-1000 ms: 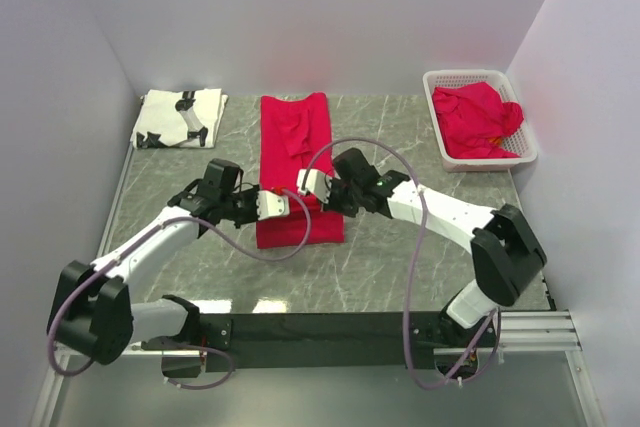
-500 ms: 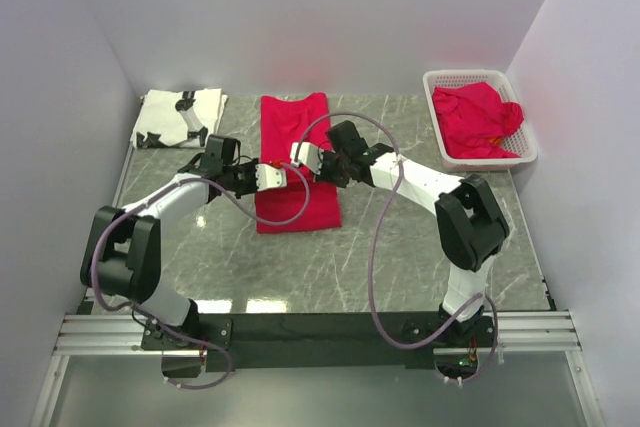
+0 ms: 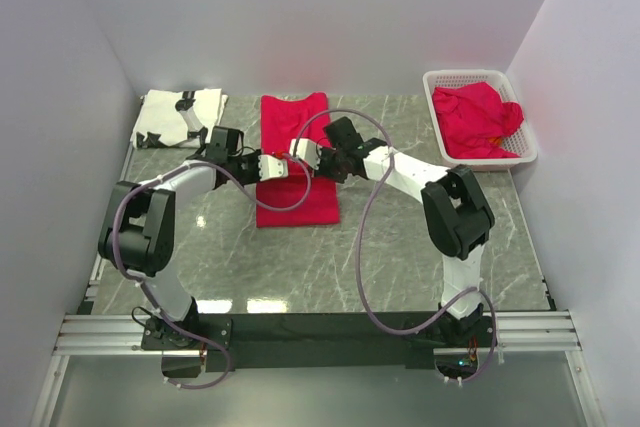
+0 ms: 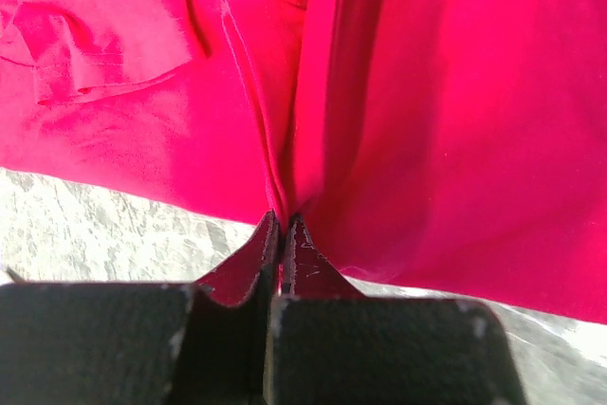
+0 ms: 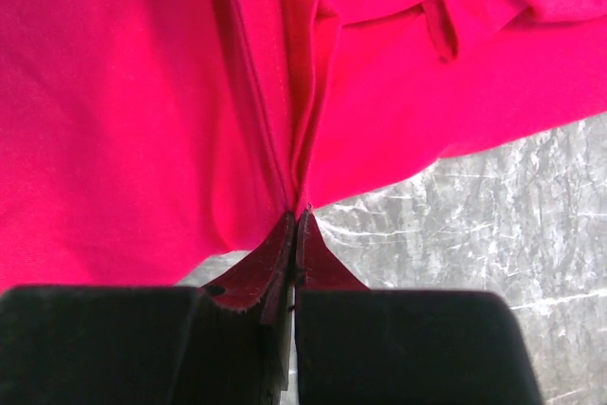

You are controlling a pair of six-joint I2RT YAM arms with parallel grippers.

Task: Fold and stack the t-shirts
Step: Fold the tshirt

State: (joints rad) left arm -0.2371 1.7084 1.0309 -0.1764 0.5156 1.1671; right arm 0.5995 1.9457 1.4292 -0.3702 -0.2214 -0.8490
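Vs 1 s ago: both arms reach farther back. Left gripper (image 3: 280, 164) & right gripper (image 3: 291, 156) now sit mid-length over the long bright red cloth t-shirt (image 3: 312, 205), tips nearly meeting. Each has fingers pinched tight on a ridge of its red fabric. Shirt's near edge has drawn back from the arm bases.

Shirt lies centre of grey marble table (image 3: 400, 237), far hem near back wall. White t-shirt w/ black print (image 3: 165, 117) is folded at far-left corner. White plastic lattice basket (image 3: 468, 75) far right holds more red t-shirts (image 3: 478, 122). Bare marble near side & between shirt and basket.
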